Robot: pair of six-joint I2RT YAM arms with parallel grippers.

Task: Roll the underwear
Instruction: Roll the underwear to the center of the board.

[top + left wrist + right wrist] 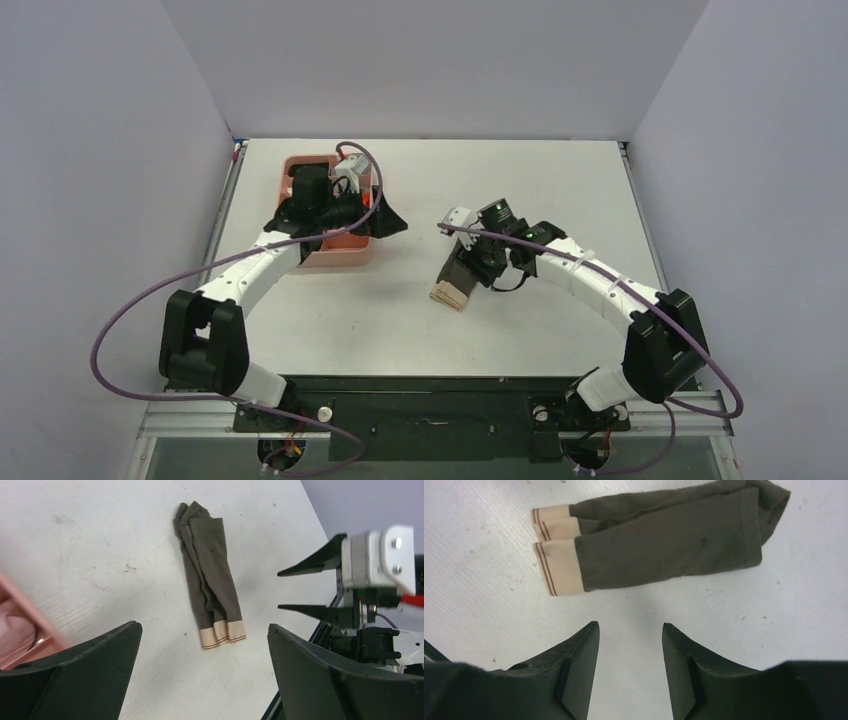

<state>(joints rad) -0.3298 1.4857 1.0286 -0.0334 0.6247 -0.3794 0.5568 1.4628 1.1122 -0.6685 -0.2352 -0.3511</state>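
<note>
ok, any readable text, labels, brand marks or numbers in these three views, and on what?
No text reads in any view.
On the dark grey-brown cloth underwear: no print; its beige waistband carries only two thin dark stripes, no lettering.
On the pink plastic tray: no label shows.
On the white bracket at the right wrist: bare screws only, no marking.

Top: high behind the bases, looking down on the whole surface [420, 320]. Wrists: close, aimed down past own fingers [75, 680], both sharing the underwear [210, 575].
</note>
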